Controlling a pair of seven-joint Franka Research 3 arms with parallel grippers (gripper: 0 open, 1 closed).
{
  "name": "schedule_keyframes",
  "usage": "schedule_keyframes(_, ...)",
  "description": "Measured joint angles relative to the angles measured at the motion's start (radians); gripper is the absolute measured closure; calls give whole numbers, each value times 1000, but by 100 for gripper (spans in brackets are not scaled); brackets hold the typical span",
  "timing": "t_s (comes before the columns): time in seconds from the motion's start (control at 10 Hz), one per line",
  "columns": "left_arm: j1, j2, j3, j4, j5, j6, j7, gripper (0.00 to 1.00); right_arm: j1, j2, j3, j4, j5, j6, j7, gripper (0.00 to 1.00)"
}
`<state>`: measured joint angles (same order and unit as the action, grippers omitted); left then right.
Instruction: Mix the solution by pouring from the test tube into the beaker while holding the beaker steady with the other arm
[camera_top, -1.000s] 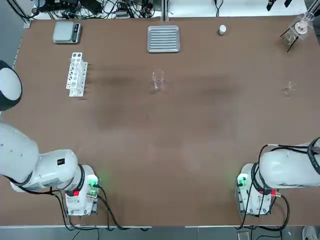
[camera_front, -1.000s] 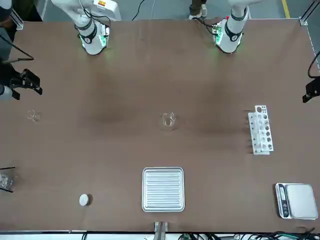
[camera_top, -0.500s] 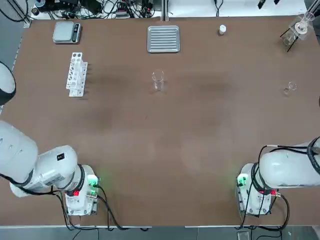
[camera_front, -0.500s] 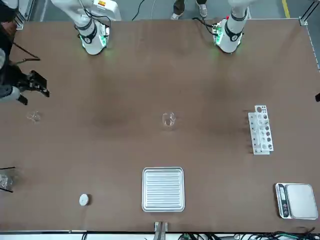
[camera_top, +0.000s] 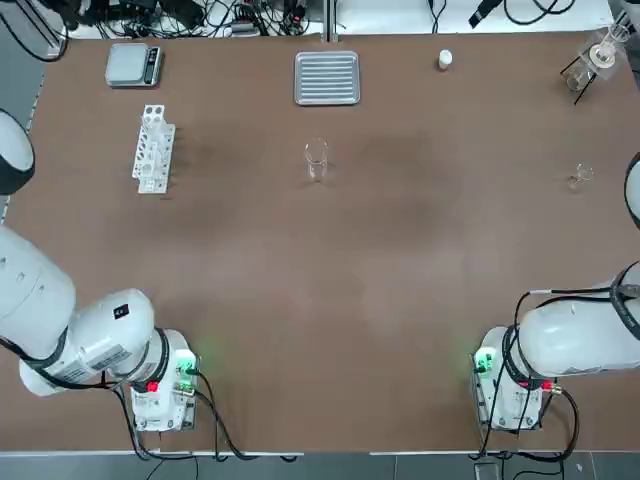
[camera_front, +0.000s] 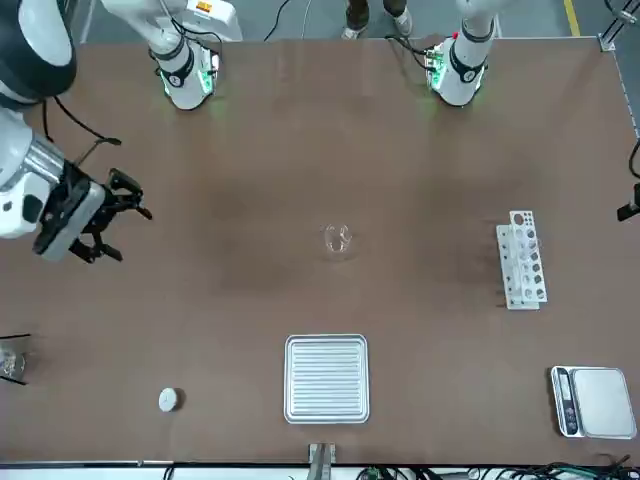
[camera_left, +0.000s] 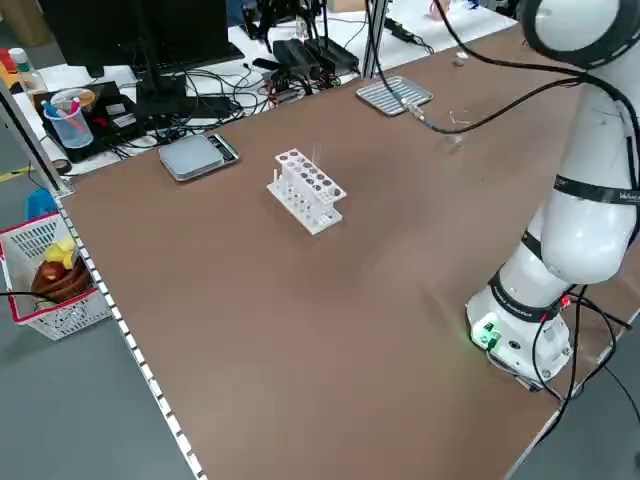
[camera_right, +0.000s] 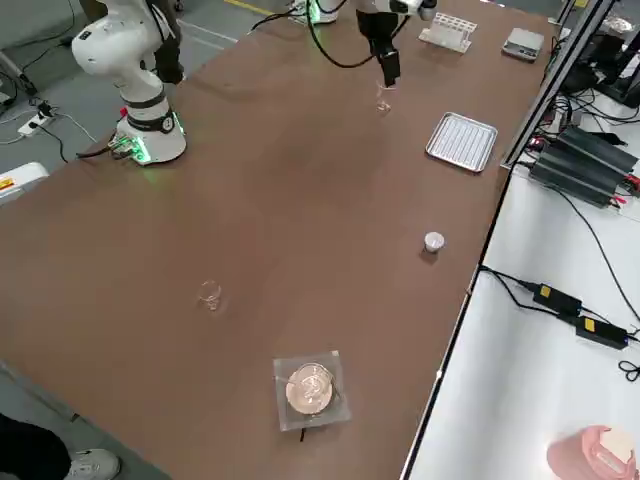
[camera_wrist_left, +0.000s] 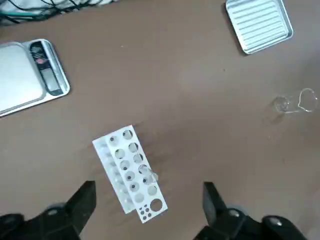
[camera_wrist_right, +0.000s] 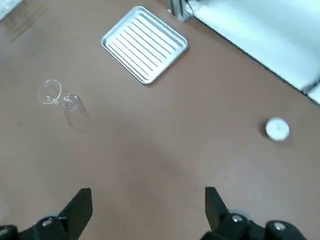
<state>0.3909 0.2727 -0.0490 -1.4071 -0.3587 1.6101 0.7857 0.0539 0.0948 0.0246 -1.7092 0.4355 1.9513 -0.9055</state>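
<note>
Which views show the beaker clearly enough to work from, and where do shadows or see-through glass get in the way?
Left wrist view: beaker outlined clearly, faint shadow beside it; front view: rim shows, walls melt into the brown; right wrist view: soft shadow beside its base; top view: thin outline only, rack far plainer.

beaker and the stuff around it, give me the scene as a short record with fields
beaker: upright on the table, held by nothing
rack: white, on the robot's left, a clear tube standing in it
tray: ridged metal, beyond the beaker
scale: beyond the rack
white cap-like piece: to the right of the tray
left gripper: open and empty, above the table's left side
right gripper: open and empty, above the table's right side
</note>
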Motion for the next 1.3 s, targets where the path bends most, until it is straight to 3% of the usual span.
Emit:
schedule_keyframes(0.2, 1, 34, -5, 5, -35, 0, 71, 1, 45, 15, 1, -52, 108, 135, -200, 0)
schedule_keyframes(0.5, 97, 45, 1, 8, -224, -27, 485, 1, 140, 39, 3, -207, 258, 374, -363, 0)
schedule_keyframes(0.9, 211, 114, 2, 1, -397, -177, 839, 1, 221, 137, 10, -272, 524, 438, -540, 0)
schedule_keyframes(1.3, 265, 282, 1, -11, -492, -253, 1077, 1, 241, 267, 129, -285, 716, 539, -806, 0)
